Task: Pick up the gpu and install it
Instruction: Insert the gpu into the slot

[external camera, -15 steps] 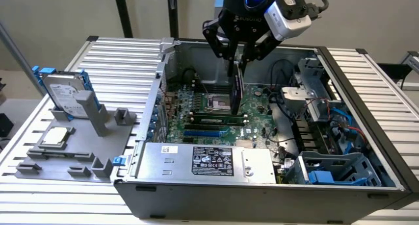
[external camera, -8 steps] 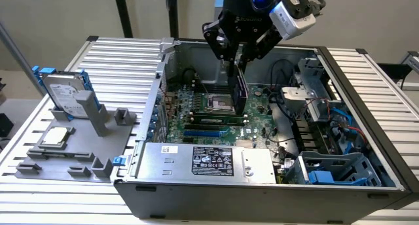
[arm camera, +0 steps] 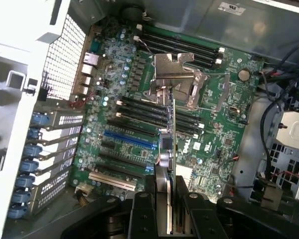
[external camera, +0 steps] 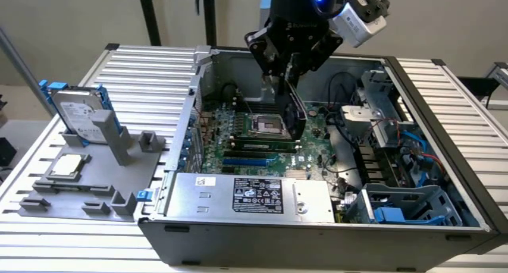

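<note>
While hanging above the motherboard [arm camera: 124, 94], gpu [arm camera: 169, 149]: upright, edge-down.
Gripper [arm camera: 169, 216]: fingers [arm camera: 142, 211] clamped on gpu.
Alignment: advisable to keep it square.

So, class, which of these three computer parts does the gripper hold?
The thin dark gpu card, held edge-on in the black gripper; the silver hard drive and square silver chip sit on the grey holder.
</note>
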Controlling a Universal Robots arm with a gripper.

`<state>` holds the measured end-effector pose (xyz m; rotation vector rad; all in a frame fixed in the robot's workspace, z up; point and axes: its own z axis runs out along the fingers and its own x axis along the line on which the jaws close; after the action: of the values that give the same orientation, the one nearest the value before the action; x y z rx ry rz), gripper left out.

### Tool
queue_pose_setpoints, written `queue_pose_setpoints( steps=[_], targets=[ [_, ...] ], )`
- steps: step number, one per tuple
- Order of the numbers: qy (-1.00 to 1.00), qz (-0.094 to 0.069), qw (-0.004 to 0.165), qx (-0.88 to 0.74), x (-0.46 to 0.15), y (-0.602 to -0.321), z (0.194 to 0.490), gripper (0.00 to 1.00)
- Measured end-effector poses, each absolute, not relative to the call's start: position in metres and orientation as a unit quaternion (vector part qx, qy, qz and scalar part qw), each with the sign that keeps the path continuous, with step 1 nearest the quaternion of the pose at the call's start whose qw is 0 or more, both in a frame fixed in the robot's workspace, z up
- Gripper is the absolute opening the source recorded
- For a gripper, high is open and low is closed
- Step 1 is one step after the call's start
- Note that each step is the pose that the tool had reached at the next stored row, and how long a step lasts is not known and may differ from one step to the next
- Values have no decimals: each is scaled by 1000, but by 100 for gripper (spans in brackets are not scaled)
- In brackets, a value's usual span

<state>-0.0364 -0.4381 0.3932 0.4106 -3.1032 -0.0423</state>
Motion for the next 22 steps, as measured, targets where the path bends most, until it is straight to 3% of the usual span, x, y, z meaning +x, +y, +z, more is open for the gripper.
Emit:
queue_pose_setpoints(
  steps=[22],
  targets=[
    [-945,-12,8,326,-36,-438,385,27]
  ],
)
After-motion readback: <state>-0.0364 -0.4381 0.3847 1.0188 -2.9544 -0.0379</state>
